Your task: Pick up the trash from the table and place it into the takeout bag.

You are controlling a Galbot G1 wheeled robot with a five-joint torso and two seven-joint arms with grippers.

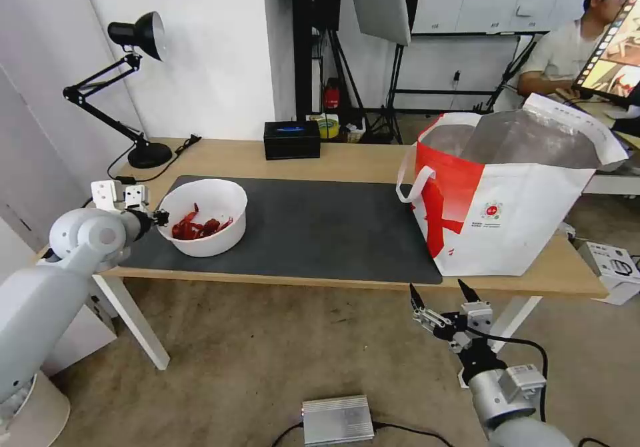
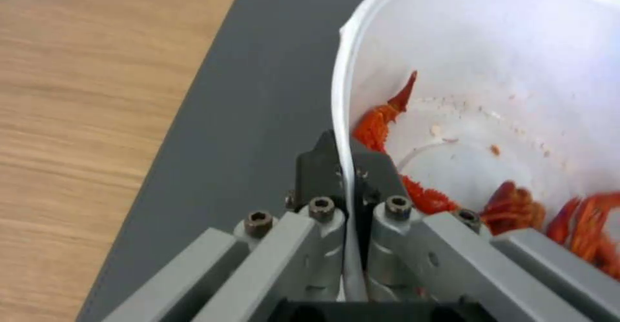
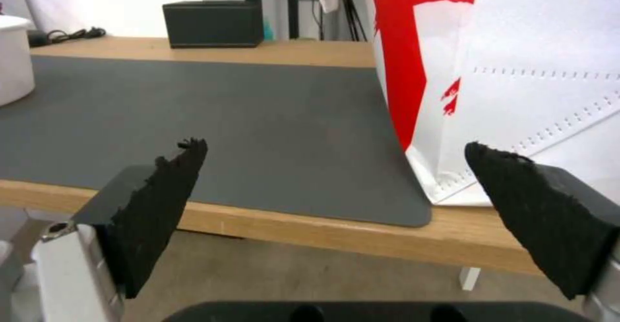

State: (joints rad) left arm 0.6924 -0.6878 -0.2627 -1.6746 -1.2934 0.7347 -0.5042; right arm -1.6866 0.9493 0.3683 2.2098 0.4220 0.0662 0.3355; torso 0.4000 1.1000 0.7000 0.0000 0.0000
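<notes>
- My left pincer [image 2: 349,179], centre-left of the head frame, pinches the white bowl's [image 1: 212,208] thin rim.
- Risk: rim flexing, spilling crayfish shells [image 2: 517,210].
- My right pincer [image 1: 445,298] waits open, lower right.

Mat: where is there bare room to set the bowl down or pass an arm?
The dark mat is bare between the white bowl and the takeout bag. The wood strip behind it is bare either side of the black tissue box. It is crowded at the mat's left end, where the left pincer clamps the bowl's rim. The right pincer hangs open below the table's front edge.
</notes>
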